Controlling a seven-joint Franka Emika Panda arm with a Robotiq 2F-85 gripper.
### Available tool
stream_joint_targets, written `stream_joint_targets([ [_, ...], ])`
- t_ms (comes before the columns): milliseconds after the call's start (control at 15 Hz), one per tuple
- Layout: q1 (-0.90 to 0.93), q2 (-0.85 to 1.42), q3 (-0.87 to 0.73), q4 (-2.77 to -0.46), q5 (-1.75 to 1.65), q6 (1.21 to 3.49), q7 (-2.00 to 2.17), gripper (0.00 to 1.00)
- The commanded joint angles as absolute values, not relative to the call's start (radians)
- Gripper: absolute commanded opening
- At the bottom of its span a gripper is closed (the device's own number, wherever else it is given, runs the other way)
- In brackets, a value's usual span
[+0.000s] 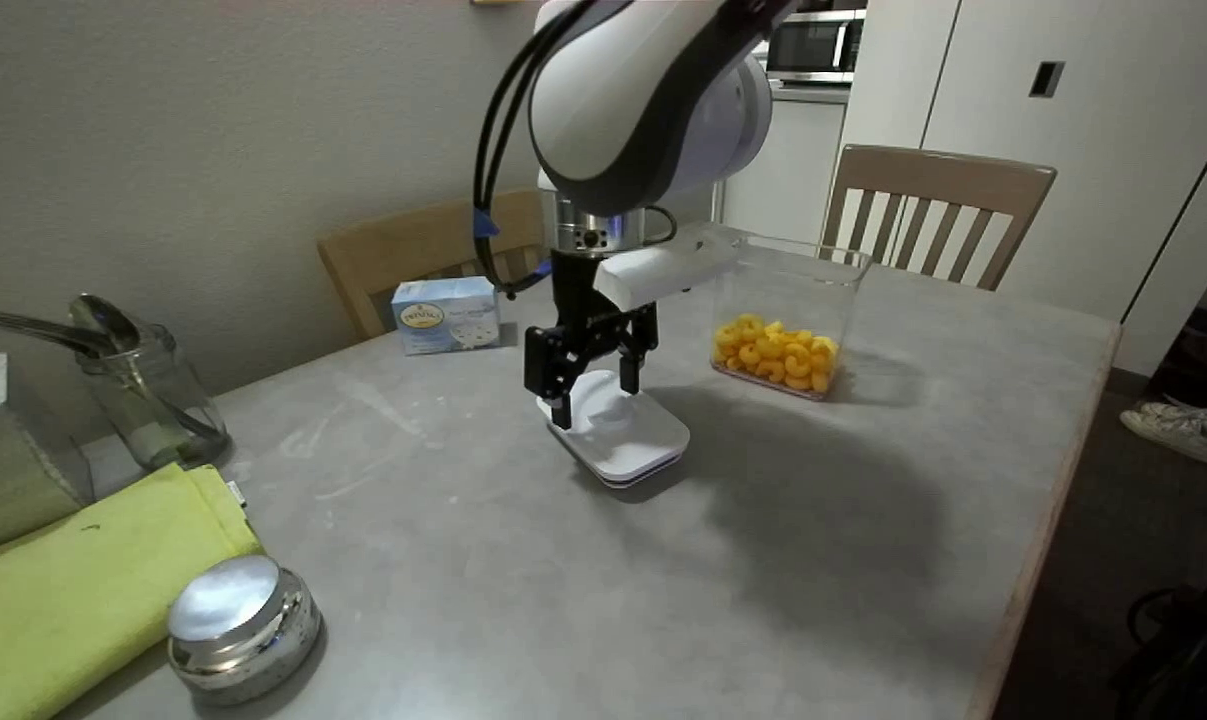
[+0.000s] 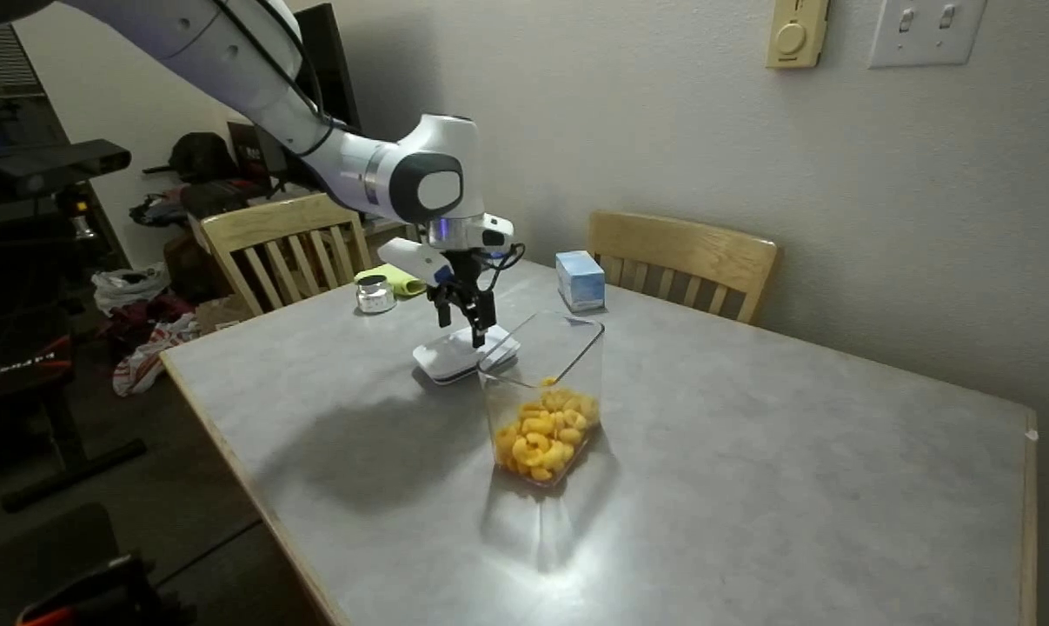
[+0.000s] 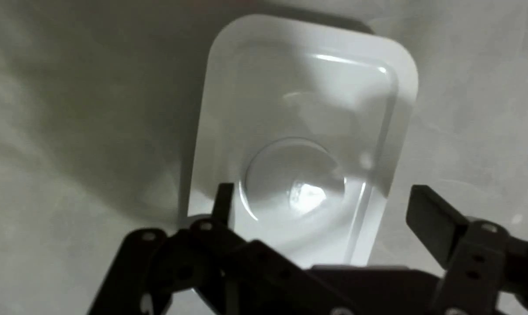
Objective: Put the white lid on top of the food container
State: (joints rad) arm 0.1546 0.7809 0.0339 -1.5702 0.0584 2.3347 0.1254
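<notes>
Hanging over the white lid [image 1: 623, 445], your gripper [image 1: 595, 396] points downward with its two fingers [image 3: 222, 203] spread well apart. Note that the white lid lies on the grey table [image 1: 483, 580], glossy face up, its rounded corners visible to you in the wrist view. In that view, one fingertip overlaps the left part of the lid, while the opposite one shows against bare tabletop beyond the right edge; you cannot tell from these views whether either touches the lid. Locate the food container [image 1: 793, 290] upright on the same table, apart from the lid; its clear walls rise above the yellow-orange food pieces [image 2: 546, 435] in its lower part, and its top is uncovered. Refer to an exterior view for the blue-and-white box [image 1: 448, 316], which stands on the table near a wooden chair [image 1: 423, 240]. At the left of that view, you find a glass jar [image 1: 168, 400] with metal utensils [image 1: 108, 322] leaning in it, a folded yellow-green cloth [image 1: 93, 590], and a round metal container [image 1: 243, 630] just beside the cloth. In both exterior views, the gripper is nearer the lid than the food container.
</notes>
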Motion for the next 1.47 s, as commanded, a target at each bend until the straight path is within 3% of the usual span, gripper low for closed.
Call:
stream_joint_targets([
  [0,0.112,0.751,0.070,-1.650,0.051,2.447,0.004,1.00],
  [533,0.117,0.696,0.066,-1.717,0.064,2.431,0.042,1.00],
  [1400,0.179,0.619,0.005,-1.778,0.161,2.451,0.582,1.00],
])
